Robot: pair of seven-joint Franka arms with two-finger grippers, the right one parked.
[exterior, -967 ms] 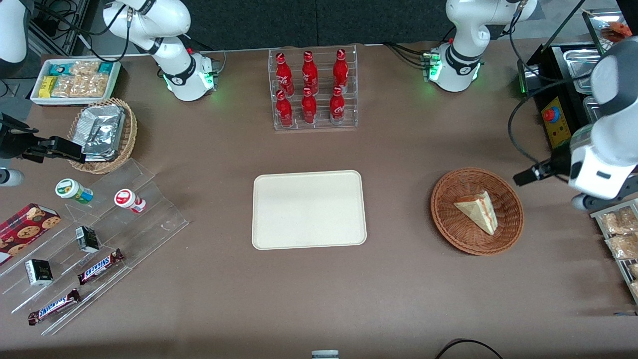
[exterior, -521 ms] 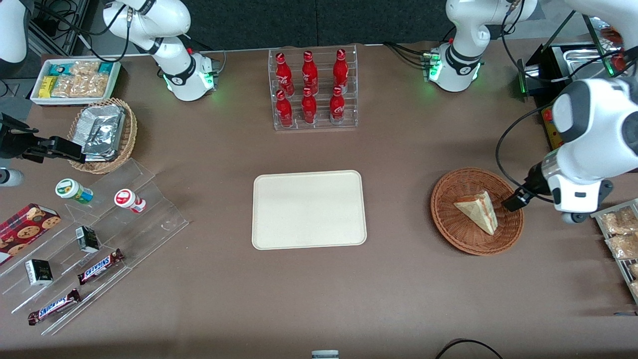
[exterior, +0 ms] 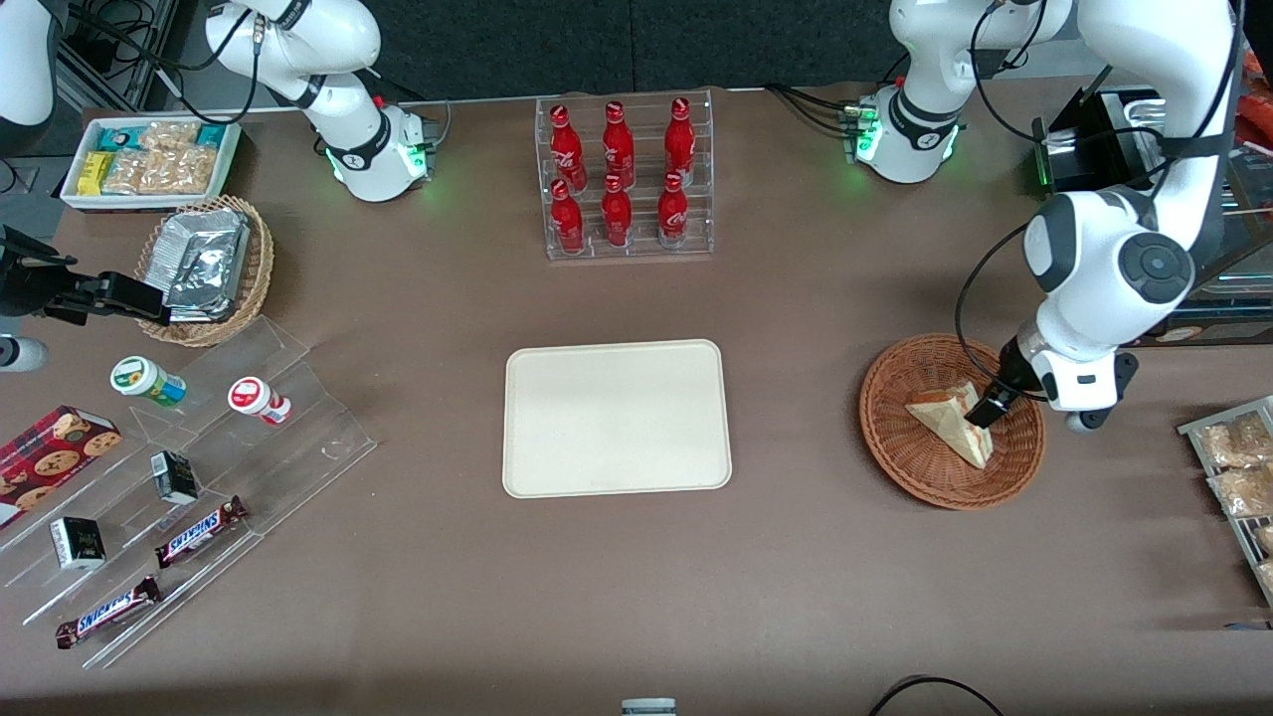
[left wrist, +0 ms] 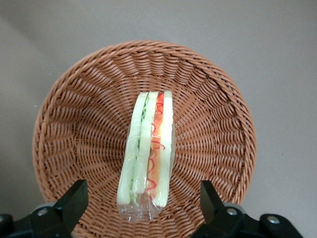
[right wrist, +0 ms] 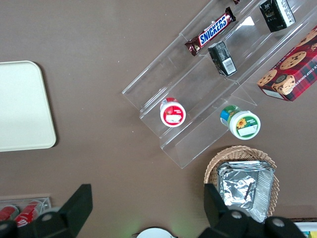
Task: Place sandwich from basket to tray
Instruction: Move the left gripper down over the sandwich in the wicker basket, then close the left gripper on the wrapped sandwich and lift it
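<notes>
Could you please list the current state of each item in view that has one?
sandwich: wrapped, standing on edge in the basket, not gripped
basket: holds only the sandwich
tray: bare
gripper: open, fingers either side of the sandwich, above the basket
cola bottles: capped, upright in the clear rack
foil packets: stacked in the tan basket

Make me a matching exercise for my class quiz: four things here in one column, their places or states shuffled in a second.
Things:
1. sandwich
2. tray
3. claw
4. cola bottles

Places or states:
a. standing in a clear rack
b. open, over the basket
c. bare, at mid-table
d. on edge in the basket

Pairs: 1-d, 2-c, 3-b, 4-a
</notes>
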